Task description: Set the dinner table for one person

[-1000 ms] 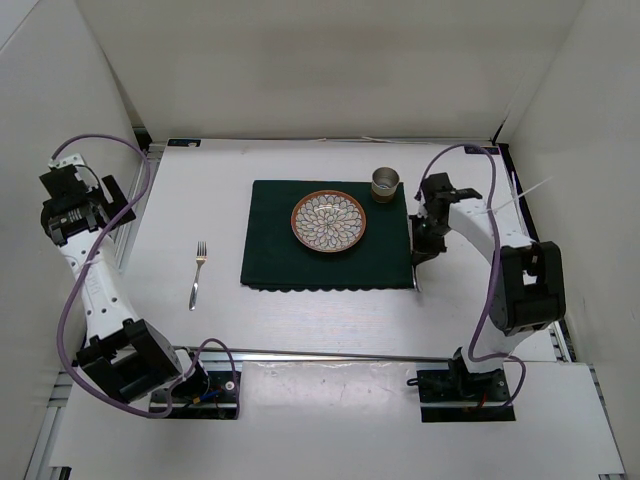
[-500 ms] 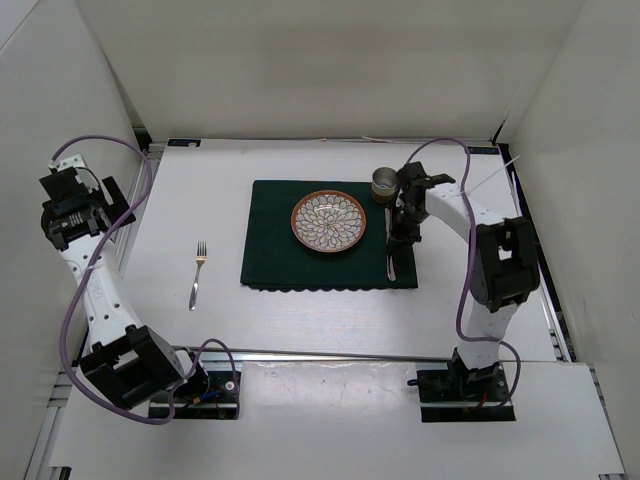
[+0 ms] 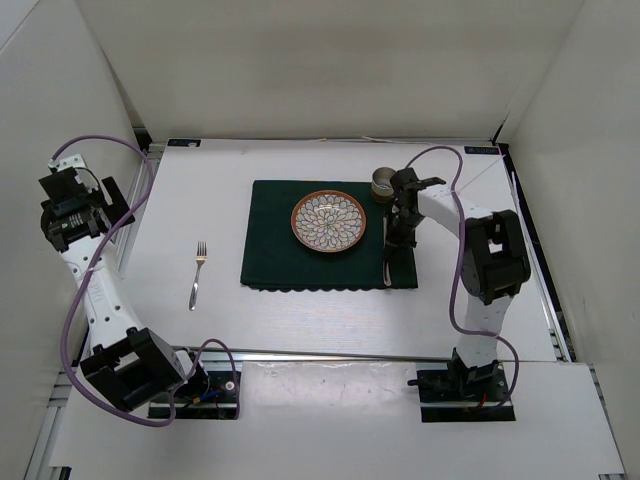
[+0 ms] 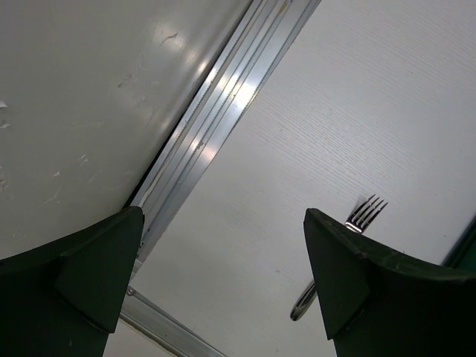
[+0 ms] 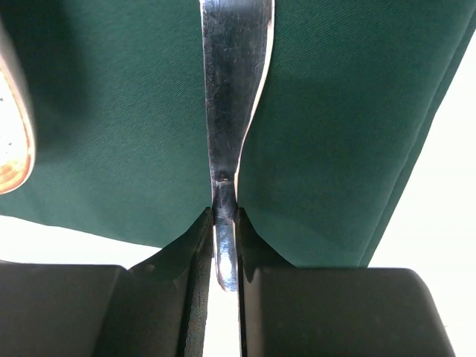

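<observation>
The bench [image 3: 190,190] is the wide white surface that fills the middle of the overhead view and carries everything else. A dark green placemat [image 3: 275,245] lies at its centre, with a patterned plate [image 3: 329,221] on it and a small cup [image 3: 385,184] at the mat's far right corner.

The right claw [image 5: 224,223] is nearly closed, its two fingers pinching the narrow neck of a silver knife [image 5: 232,89]. From above, the knife [image 3: 387,265] runs along the right part of the placemat, just beside the plate. Whether it rests on the cloth or hangs just over it, I cannot tell.

The left claw [image 4: 223,238] is spread wide with nothing in it, raised near the left wall, well apart from the setting. A fork [image 3: 197,275] lies on the bare bench left of the placemat, tines pointing away from the arms.
</observation>
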